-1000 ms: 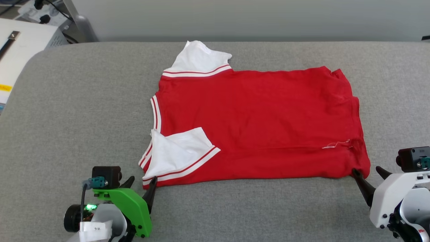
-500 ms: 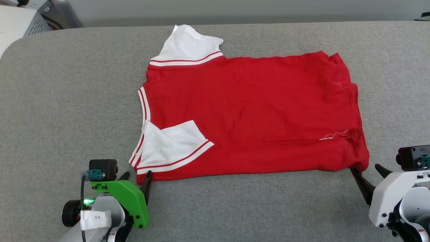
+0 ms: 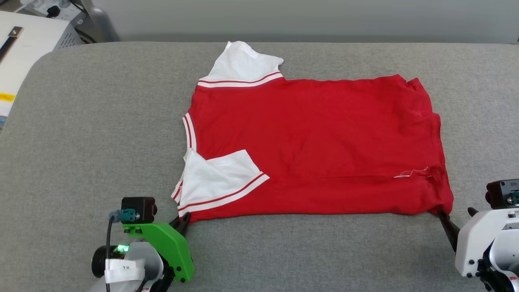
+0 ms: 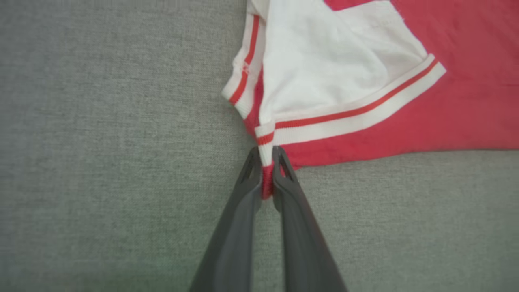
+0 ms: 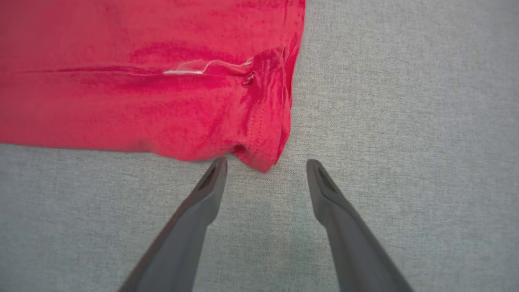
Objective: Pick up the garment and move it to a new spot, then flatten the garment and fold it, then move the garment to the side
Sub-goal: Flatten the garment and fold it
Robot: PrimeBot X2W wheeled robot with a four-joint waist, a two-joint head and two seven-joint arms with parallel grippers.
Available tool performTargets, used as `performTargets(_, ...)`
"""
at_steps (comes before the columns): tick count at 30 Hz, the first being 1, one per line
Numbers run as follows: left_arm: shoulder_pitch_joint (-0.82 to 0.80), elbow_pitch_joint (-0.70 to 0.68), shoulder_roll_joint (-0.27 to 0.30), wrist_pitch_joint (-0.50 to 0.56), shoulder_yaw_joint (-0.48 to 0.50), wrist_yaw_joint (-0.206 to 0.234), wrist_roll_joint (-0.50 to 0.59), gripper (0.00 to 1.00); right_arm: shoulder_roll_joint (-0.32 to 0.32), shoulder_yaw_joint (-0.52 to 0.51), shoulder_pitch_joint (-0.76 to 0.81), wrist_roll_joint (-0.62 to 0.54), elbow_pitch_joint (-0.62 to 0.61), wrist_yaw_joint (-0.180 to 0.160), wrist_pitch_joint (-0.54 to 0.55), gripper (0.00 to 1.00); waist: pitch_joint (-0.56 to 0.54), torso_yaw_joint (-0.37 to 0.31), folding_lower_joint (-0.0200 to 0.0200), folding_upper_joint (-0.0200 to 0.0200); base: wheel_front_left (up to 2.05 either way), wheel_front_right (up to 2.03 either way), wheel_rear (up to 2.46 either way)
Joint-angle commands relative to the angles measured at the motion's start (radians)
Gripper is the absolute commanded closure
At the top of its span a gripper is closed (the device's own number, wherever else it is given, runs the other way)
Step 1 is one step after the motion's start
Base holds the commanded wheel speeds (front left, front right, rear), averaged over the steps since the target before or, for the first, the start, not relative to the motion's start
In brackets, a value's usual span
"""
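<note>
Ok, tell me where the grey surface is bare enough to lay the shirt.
Widest: the surface left of the shirt, out to its rounded edge. Also the front strip between the left gripper and right gripper. Behind and right of the shirt, only narrow strips. Crowded at both near corners, by the grippers.

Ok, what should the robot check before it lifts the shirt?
1. Left gripper shut on the shirt corner: ok.
2. Right gripper shut on its corner: not ok; the jaws are open and the corner sits just between the tips.
3. Near sleeve folded onto the red: ok.
4. Far sleeve folded in: not ok; it sticks out.
5. Left grip holds both layers: cannot tell.
6. Grey surface has room around the shirt: ok.
</note>
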Motion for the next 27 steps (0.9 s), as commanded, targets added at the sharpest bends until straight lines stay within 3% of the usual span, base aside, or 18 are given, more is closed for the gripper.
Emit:
performTargets(1, 0.015, -0.021, 0.01, -0.016, 0.005, -0.002, 0.009, 1.0, 0.007, -0.012, -0.018, -0.013, 0.016, -0.001, 0.007, 0.0, -0.012, 0.021, 0.0, 0.0, 0.0, 0.0, 0.0)
performTargets(11, 0.016, -0.15, 0.041, -0.044, 0.005, 0.02, 0.048, 1.0, 0.095, -0.109, -0.114, -0.073, 0.164, -0.001, 0.012, 0.0, 0.011, 0.062, 0.0, 0.0, 0.0, 0.0, 0.0)
performTargets(20, 0.008, -0.168, 0.042, -0.048, -0.005, 0.017, 0.06, 1.0, 0.119, -0.125, -0.142, -0.114, 0.271, -0.001, 0.039, 0.0, 0.035, 0.072, 0.0, 0.0, 0.0, 0.0, 0.0)
performTargets(21, 0.007, -0.166, 0.043, -0.048, -0.006, 0.016, 0.061, 1.0, 0.122, -0.123, -0.142, -0.11, 0.28, -0.001, 0.045, 0.22, 0.036, 0.071, 0.0, 0.0, 0.0, 0.0, 0.0)
performTargets(23, 0.005, -0.159, 0.045, -0.047, -0.007, 0.015, 0.061, 1.0, 0.123, -0.118, -0.141, -0.105, 0.291, -0.001, 0.055, 0.85, 0.038, 0.069, 0.0, 0.0, 0.0, 0.0, 0.0)
performTargets(24, 0.004, -0.155, 0.046, -0.047, -0.007, 0.014, 0.062, 1.0, 0.122, -0.117, -0.141, -0.103, 0.294, -0.001, 0.056, 1.0, 0.037, 0.068, 0.0, 0.0, 0.0, 0.0, 0.0)
performTargets(27, 0.004, -0.142, 0.048, -0.047, -0.006, 0.012, 0.059, 1.0, 0.113, -0.122, -0.142, -0.1, 0.298, -0.001, 0.052, 1.0, 0.031, 0.062, 0.0, 0.0, 0.0, 0.0, 0.0)
